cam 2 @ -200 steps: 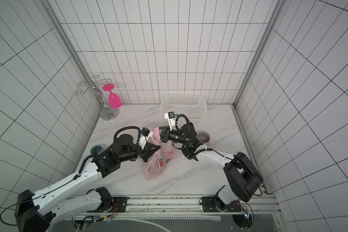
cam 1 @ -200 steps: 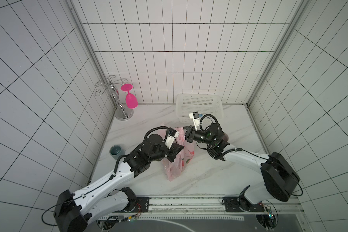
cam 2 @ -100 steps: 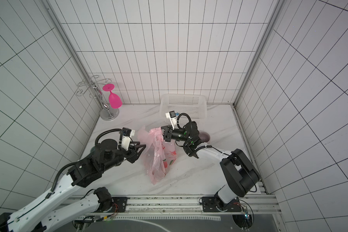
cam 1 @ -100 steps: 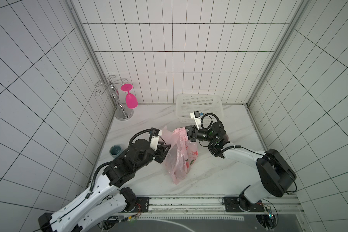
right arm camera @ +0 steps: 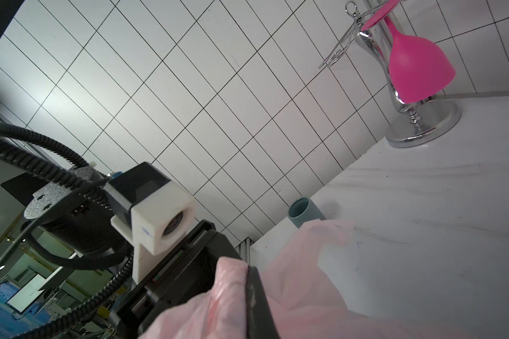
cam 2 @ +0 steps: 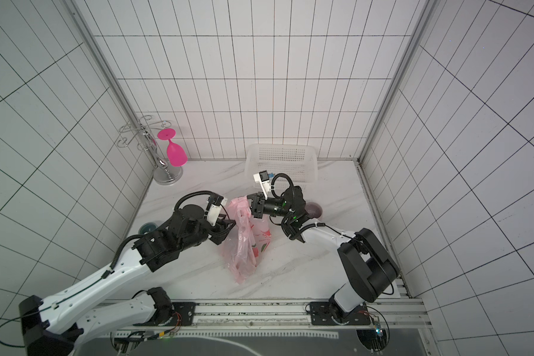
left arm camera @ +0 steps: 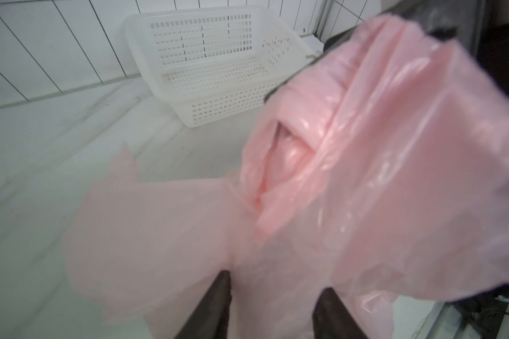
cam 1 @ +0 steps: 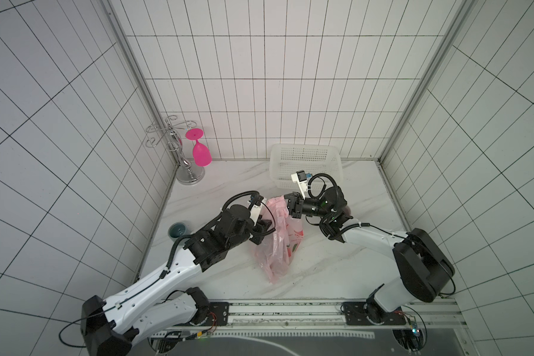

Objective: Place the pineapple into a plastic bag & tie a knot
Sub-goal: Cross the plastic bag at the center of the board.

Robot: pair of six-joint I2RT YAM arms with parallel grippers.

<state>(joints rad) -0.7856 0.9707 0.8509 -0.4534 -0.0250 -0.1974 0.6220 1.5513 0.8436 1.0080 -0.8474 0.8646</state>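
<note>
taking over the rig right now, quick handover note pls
The right end effector is shut on the top of the plastic bag and holds it up; the bag's lower end lies on the table.
The left end effector has its jaws apart with bag film between them; no firm grip seen.
Done: bag raised by its top.
Left: no pineapple is in view and the bag looks slack, so load it, then tie the knot; none visible.

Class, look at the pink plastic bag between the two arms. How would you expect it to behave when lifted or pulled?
Likely floppy: the bag sags in crumpled folds from the right gripper pinching its top. Probably very light: thin film, translucent in the left wrist view. It may slip or tear if tugged hard.
</note>
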